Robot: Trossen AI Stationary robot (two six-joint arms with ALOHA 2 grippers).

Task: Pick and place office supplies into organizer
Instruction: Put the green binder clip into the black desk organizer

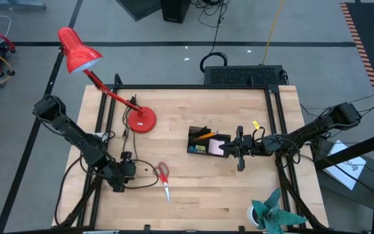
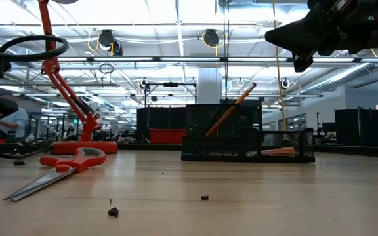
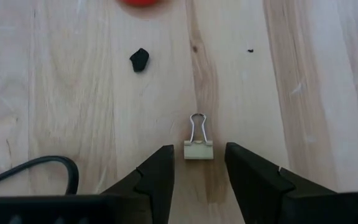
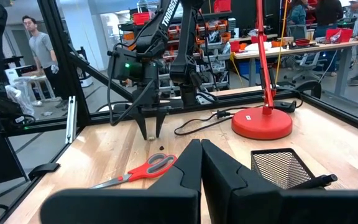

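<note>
1. Left gripper: it sits low over the near-left part of the table, jaws partly open, nothing held. A pale binder clip lies on the wood just ahead of the fingertips, centred on the gap, wire handles pointing away.
2. Right gripper: it hovers above the organizer at mid-table, jaws fully closed and empty. The organizer already carries an orange pencil leaning upright and a pink note pad.
3. Scissors: they lie flat on the table just right of the left gripper, well apart from the organizer.
4. Risk, clip slip: the clip is small and flat. If you close the jaws on the wire handles instead of the body, expect it to pivot or spring out.
5. Risk, table contact: the fingertips are close to the wood. Descending further before closing may jam them against the surface.
6. Risk, cable: a dark cable runs beside the left finger. Watch that it does not snag during the lift.
7. Risk, collision: the right gripper occupies the space over the organizer. Carrying the clip there without clearing it may bring the arms together.
</note>
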